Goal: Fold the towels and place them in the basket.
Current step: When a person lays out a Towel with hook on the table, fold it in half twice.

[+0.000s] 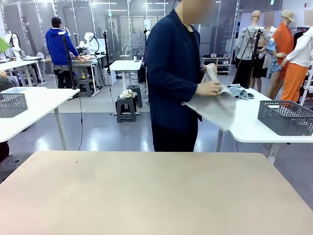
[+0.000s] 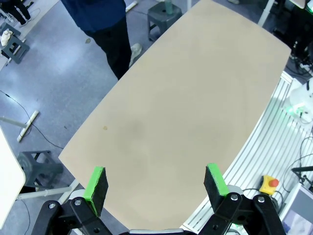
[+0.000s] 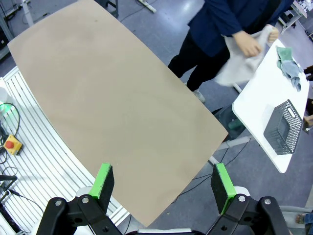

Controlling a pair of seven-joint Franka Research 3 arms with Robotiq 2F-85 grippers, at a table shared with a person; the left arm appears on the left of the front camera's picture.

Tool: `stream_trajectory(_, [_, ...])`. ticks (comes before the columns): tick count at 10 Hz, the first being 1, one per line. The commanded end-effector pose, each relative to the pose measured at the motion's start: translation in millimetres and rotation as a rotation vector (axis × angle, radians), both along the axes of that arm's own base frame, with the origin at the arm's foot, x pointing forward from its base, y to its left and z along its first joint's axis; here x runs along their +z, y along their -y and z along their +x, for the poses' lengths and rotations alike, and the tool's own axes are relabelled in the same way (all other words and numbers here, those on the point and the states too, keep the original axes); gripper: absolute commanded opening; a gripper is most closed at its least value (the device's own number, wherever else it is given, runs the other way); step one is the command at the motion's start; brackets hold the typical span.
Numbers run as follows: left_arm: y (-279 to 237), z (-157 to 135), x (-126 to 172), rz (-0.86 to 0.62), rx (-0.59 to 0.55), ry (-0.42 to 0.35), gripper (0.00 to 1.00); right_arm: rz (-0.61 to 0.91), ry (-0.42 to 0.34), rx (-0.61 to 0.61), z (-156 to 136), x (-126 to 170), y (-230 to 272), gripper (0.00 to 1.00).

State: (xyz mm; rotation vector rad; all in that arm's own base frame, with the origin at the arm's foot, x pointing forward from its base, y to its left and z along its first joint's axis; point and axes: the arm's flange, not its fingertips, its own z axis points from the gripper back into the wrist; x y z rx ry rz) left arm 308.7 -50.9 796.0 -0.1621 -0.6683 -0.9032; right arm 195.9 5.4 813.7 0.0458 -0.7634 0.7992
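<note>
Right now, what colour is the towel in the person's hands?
Light grey. The towel shows best in the front view.

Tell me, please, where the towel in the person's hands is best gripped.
Probably the loose lower edge of the grey towel, approached from below on the robot's side: the person's hands hold its top, and the rest hangs free.

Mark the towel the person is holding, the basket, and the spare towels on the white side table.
held towel [image 1: 215, 110], front view, middle of the hanging cloth.
basket [image 1: 284, 120], front view, near lattice wall.
spare towels [image 1: 239, 92], front view, top of the heap.
</note>
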Motion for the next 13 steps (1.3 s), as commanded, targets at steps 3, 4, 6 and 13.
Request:
stream_trajectory(3, [0.2,-0.2,-0.2,0.001,-0.002,-0.002,1.0,0.003,0.001,-0.001,0.2,0.3,0.3,1.0])
stream_trajectory(4, [0.2,-0.2,-0.2,0.001,-0.002,-0.002,1.0,0.003,0.001,-0.001,0.2,0.3,0.3,1.0])
stream_trajectory(6, [0.2,-0.2,-0.2,0.001,-0.002,-0.002,1.0,0.003,0.001,-0.001,0.2,0.3,0.3,1.0])
stream_trajectory(13, [0.2,-0.2,-0.2,0.001,-0.002,-0.002,1.0,0.003,0.001,-0.001,0.2,0.3,0.3,1.0])
